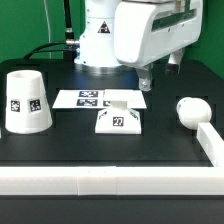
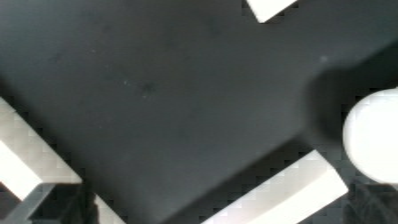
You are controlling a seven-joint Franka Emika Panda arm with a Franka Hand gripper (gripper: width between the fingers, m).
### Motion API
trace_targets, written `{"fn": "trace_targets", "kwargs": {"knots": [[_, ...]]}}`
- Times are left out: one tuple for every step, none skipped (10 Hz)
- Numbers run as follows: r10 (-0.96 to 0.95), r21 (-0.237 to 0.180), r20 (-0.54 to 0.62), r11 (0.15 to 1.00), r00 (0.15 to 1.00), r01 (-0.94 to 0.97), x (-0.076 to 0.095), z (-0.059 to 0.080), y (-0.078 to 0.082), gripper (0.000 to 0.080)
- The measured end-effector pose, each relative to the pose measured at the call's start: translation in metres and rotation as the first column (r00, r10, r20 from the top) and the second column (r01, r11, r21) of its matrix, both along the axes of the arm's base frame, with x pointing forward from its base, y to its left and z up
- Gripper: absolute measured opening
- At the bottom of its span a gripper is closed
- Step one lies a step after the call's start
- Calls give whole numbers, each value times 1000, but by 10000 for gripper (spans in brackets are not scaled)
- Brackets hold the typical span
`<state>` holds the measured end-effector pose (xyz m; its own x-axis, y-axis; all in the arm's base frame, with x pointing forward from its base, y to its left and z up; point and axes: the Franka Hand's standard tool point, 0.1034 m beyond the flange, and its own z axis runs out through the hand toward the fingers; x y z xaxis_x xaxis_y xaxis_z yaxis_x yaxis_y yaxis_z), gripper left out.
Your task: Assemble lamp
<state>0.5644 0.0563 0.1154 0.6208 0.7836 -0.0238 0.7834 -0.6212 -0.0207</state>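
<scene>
The arm (image 1: 125,35) comes down from the upper middle of the exterior view, and its gripper (image 1: 148,82) hangs above the black table (image 1: 70,140), a little to the exterior view's right of the centre. It touches none of the parts and carries nothing that I can see. Its fingers are small and dark against the dark background, but they are spread apart.

The three lamp parts are all separate on the table. The shade (image 1: 25,100) stands upright at the exterior view's left, wide end down, with a square tag on its side. The base (image 1: 118,118) sits flat near the centre, just in front of the marker board (image 1: 100,98), with a tag facing the camera. The bulb (image 1: 188,110) lies at the exterior view's right, close to the white border (image 1: 212,145) that runs along the right and lower edges of the table. Only its round head is clear to see.

In the wrist view the table (image 2: 160,90) fills most of the frame, and the blurred round head of the bulb (image 2: 374,130) shows at one edge.
</scene>
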Motion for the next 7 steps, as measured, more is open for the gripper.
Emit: {"fn": "trace_targets", "kwargs": {"knots": [[0,0,0,1000,1000,0,0,0,0,699],[0,0,0,1000,1000,0,0,0,0,699],[0,0,0,1000,1000,0,0,0,0,699],[0,0,0,1000,1000,0,0,0,0,699],[-1,0,0,1000,1000,1,-1,-1,-1,699],[-5,1,26,1000,1000,5,-9,-7,-11,699],[-23,-4,18,1000,1000,23,-32,-14,-24,699]]}}
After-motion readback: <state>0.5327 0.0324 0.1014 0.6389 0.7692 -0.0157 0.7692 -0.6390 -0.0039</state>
